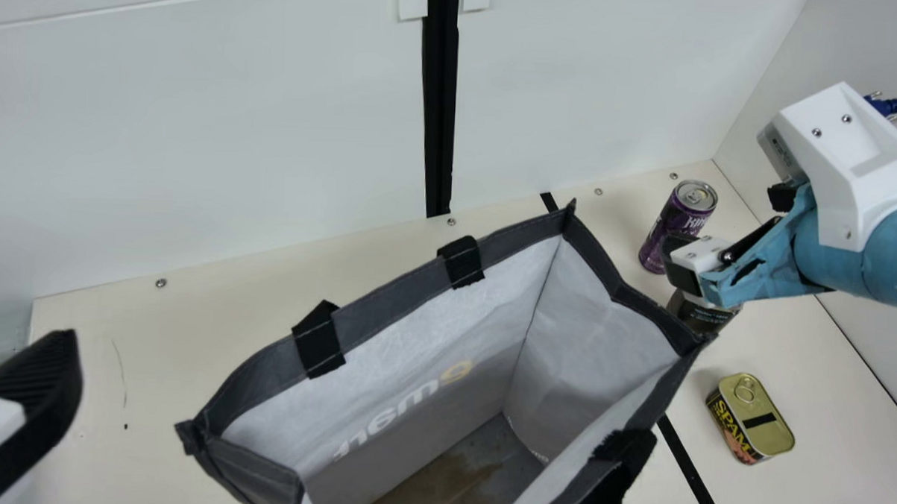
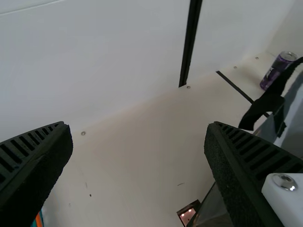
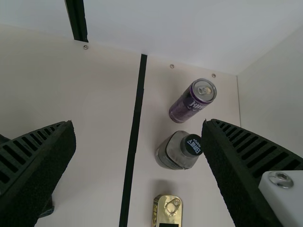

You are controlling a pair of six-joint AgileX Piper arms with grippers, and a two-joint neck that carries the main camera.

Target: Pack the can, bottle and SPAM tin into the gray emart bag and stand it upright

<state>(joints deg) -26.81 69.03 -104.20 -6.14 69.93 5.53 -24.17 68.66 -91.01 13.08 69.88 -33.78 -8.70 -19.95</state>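
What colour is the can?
The can is purple with a silver top, clearest in the right wrist view.

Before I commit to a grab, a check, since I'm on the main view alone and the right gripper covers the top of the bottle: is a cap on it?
Observer: Yes, the right wrist view shows a dark cap on the bottle.
Operator: Good. From here I can't make out both fingers of that gripper. Open or closed?
Observer: Open. In its own wrist view, the right gripper has its two fingers well apart.
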